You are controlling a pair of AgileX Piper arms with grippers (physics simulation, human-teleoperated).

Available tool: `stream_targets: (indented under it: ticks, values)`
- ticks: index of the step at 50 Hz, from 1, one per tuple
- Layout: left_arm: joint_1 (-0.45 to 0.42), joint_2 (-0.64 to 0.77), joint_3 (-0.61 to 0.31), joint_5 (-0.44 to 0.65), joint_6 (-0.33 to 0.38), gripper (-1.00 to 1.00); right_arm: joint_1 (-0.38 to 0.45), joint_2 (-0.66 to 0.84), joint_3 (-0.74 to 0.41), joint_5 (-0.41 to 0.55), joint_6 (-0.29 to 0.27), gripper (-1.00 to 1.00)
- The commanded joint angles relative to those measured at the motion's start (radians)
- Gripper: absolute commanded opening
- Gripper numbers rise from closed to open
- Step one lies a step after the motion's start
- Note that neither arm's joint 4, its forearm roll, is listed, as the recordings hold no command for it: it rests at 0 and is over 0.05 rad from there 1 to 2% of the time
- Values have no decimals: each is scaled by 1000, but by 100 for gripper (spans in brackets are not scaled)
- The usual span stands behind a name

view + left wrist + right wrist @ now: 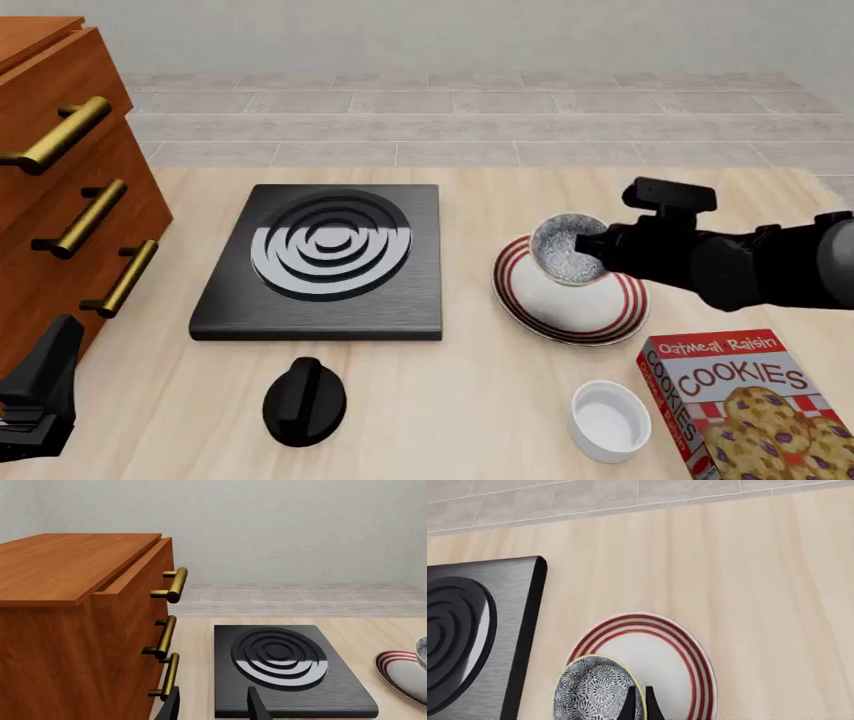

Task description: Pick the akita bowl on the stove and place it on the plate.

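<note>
The akita bowl (570, 249), speckled grey-and-white inside, hangs tilted over the far left part of the red-ringed plate (587, 310). My right gripper (591, 250) is shut on the bowl's rim. The right wrist view shows its fingers (629, 700) pinching the bowl (594, 692) over the plate (664, 652). The black stove (320, 262) lies to the left with nothing on its rings. My left gripper (215, 707) stands open and empty near the cabinet, low at the front left (51, 370).
A wooden drawer cabinet (60, 190) with brass handles stands at the left, close to my left arm. A black knob (304, 400) lies in front of the stove. A small white bowl (610, 420) and a cookies box (741, 405) sit at the front right.
</note>
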Motion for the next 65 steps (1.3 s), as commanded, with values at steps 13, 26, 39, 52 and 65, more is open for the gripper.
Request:
stream_targets:
  ticks: [13, 26, 39, 52, 65]
  values:
    - [0, 0, 0, 0, 0, 100, -14, 25, 18, -18, 0, -100]
    - [0, 0, 0, 0, 0, 100, -17, 56, 32, -43, -1, -100]
    - [0, 0, 0, 0, 0, 100, -13, 84, 38, -62, 8, -100]
    - [0, 0, 0, 0, 0, 100, -8, 98, 44, -75, 18, -100]
    - [0, 0, 0, 0, 0, 100, -18, 97, 35, -62, 10, -100]
